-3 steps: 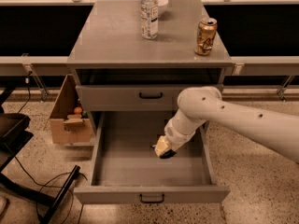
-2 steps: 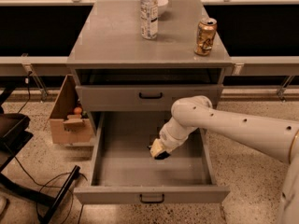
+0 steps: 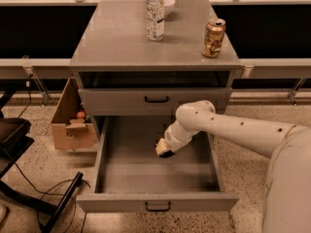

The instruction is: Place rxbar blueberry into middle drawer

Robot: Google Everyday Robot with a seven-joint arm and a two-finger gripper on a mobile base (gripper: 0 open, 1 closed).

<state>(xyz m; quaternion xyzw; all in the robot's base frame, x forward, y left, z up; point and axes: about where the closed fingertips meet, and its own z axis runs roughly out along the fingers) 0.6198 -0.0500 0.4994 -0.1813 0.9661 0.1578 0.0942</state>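
Hovering low inside the open middle drawer (image 3: pixel 121 203), the gripper (image 3: pixel 164 150) is hanging at the end of the white arm (image 3: pixel 233 130), which is bending down over one side wall. Whether the jaws are standing apart or clamped on something cannot be told here. The rxbar blueberry is not showing plainly either. Only a dark sliver (image 3: pixel 166 155) just beneath the jaws is hinting at it, and no blue wrapper is lying on the grey floor around them or on the cabinet top. Ahead of the jaws, toward the front panel with its black handle, bare drawer floor is lying open. Behind and above them the upper drawer (image 3: pixel 121 101) is sitting shut. Well above, on the cabinet top, a gold can (image 3: pixel 214 38) and a clear bottle (image 3: pixel 155 13) are standing apart from the work. Across from the arm, outside the drawer, a cardboard box (image 3: pixel 68 125) is resting on the floor.

The step in hand is looking like the release. Doing it well is meaning keeping the jaws close over the drawer floor, near its middle and clear of the walls. The flat bar should be going down level so it is not bouncing or sliding, and the gripper then lifting straight up so the wrist is not catching the upper drawer's front.
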